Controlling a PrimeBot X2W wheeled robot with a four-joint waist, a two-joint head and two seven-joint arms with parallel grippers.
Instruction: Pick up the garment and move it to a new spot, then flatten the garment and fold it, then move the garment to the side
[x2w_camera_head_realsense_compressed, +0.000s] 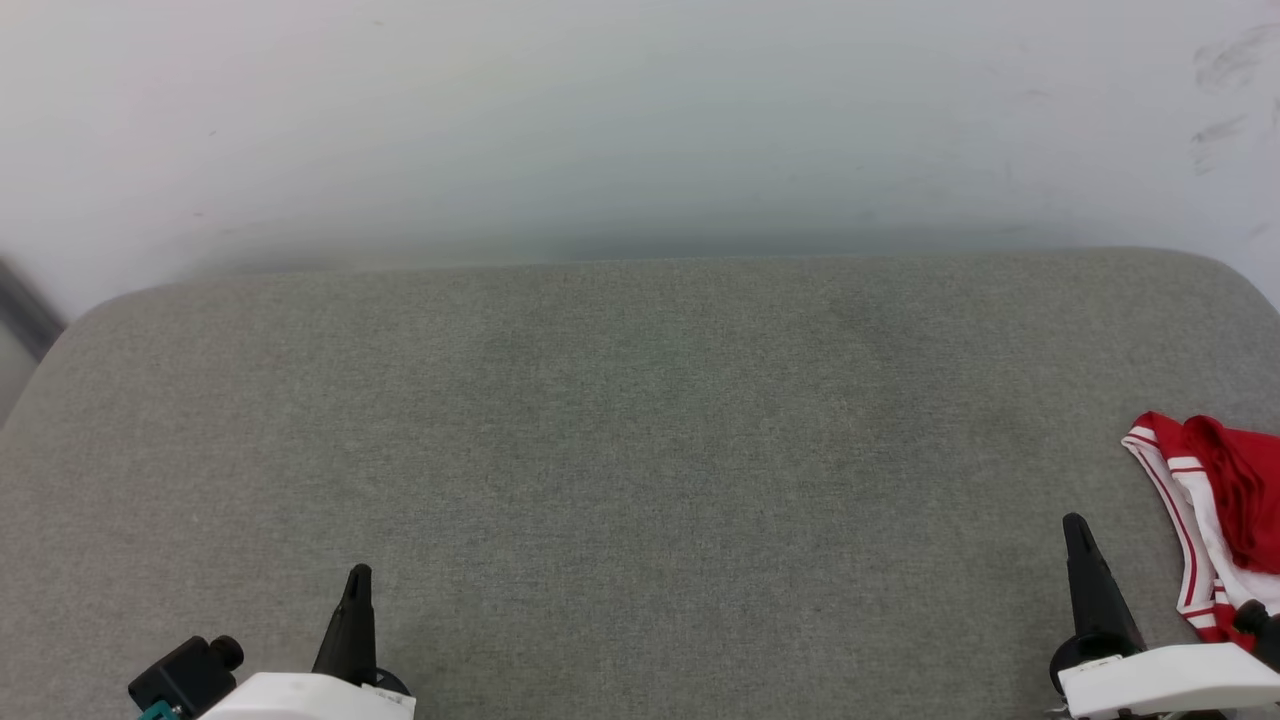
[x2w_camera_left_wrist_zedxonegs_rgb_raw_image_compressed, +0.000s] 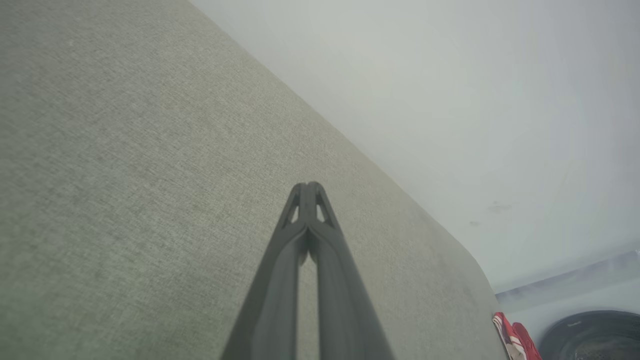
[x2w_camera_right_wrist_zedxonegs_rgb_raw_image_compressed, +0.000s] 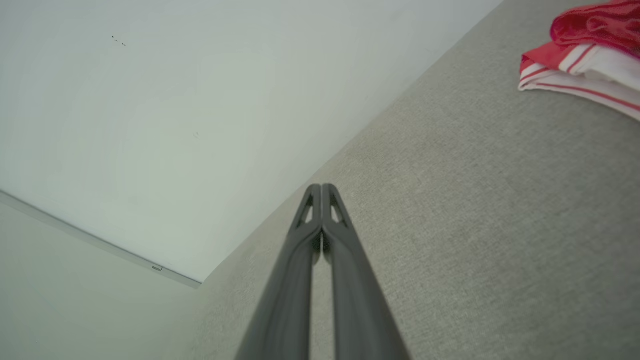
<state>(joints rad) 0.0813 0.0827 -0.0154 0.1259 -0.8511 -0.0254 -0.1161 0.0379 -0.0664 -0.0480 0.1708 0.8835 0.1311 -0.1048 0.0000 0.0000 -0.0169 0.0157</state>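
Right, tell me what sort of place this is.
Probably an indoor garment-folding station: a wide grey fabric-covered surface against a plain white wall, with a crumpled red-and-white jersey T-shirt at its right edge.

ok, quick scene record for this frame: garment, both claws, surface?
garment: crumpled heap, red with white and striped trim, at the head view's right edge; not flattened or folded
left claw: shut, empty, over bare fabric
right claw: shut, empty, fingers beside the garment, not touching it
surface: grey fabric surface
background: white wall
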